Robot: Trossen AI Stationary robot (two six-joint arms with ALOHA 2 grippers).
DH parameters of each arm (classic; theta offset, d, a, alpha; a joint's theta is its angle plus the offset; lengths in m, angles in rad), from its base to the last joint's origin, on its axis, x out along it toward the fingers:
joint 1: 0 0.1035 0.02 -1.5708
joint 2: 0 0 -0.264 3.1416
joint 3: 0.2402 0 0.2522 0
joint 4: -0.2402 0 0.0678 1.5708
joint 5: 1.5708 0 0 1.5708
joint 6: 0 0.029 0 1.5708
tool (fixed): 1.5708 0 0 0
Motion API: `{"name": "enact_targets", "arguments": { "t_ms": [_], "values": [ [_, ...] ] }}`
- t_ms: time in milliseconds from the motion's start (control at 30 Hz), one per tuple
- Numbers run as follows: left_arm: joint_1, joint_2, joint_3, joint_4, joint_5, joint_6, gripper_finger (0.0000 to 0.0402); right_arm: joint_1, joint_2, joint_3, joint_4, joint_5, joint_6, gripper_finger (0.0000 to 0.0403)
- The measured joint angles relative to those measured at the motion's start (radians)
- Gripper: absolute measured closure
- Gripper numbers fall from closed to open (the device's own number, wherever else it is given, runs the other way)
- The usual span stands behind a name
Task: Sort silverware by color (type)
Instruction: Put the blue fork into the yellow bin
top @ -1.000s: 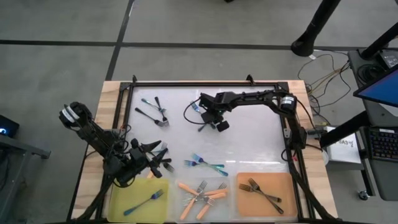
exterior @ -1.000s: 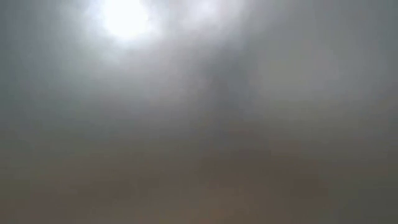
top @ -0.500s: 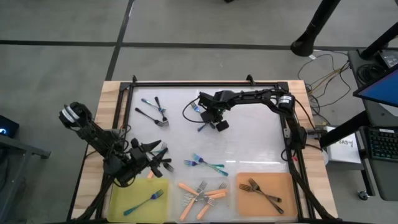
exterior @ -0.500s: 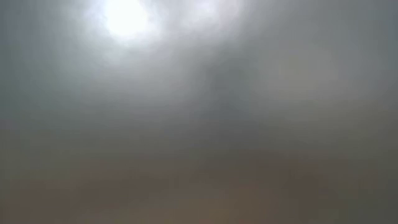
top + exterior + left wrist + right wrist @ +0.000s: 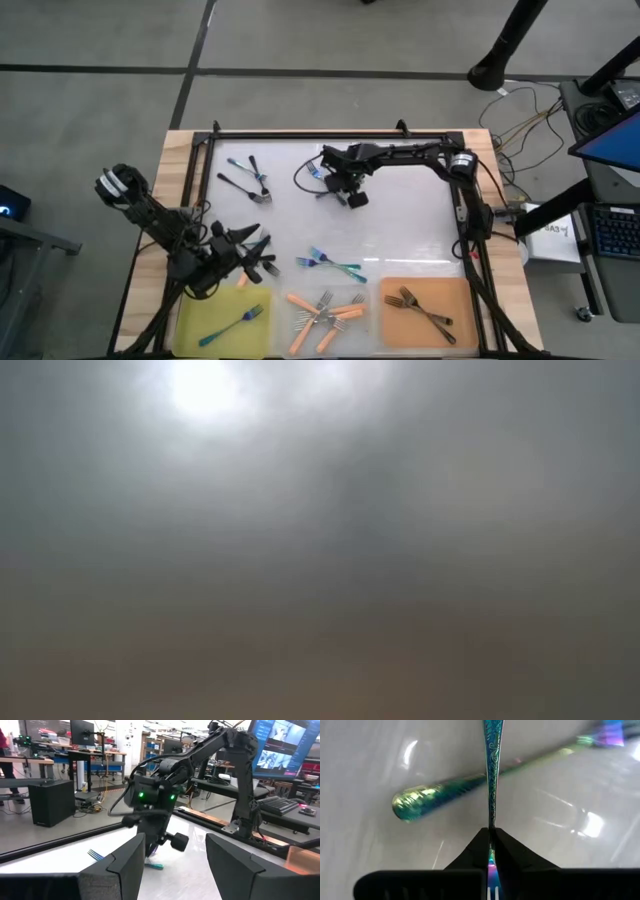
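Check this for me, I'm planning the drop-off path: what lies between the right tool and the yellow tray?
High view: between the right tool and the yellow tray is bare white table, then the left tool over dark forks.

right pincer (image 5: 491, 851) now closed on blue-teal fork (image 5: 493, 780), another iridescent fork beneath it still in view

Right tool (image 5: 490, 851) pinches iridescent fork (image 5: 493, 775) above another (image 5: 440, 795).
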Motion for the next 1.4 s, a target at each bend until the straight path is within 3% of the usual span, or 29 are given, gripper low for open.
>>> {"name": "enact_targets", "arguments": {
  "t_ms": [533,767,1033,1100,1267,1333,1400],
  "values": [
    [0.052,0.002,-0.001,-0.002,0.011,-0.124,0.0212,0.022,-0.273,0.117,-0.08,-0.011,0.162,0.0394],
    [0.068,0.002,-0.001,-0.008,0.011,-0.115,0.0212,0.031,-0.418,0.121,-0.209,-0.017,0.368,0.0394],
    [0.096,0.002,-0.002,-0.017,0.025,-0.13,0.0212,0.165,-0.473,0.085,-0.264,-0.065,0.464,0.0394],
    [0.115,0.006,-0.002,-0.037,0.127,-0.183,0.0212,0.218,-0.464,0.085,-0.223,-0.051,0.464,0.0394],
    [0.239,0.054,0.01,-0.046,0.617,-0.325,0.0212,0.322,-0.433,0.085,-0.101,0.183,0.411,0.0394],
    [0.288,0.072,0.025,-0.044,0.686,-0.325,0.0212,0.344,-0.431,0.084,-0.065,0.292,0.396,0.0394],
    [0.326,0.083,0.029,-0.043,0.678,-0.309,0.0212,0.353,-0.431,0.084,-0.028,0.357,0.401,0.0394]
  ]
}}
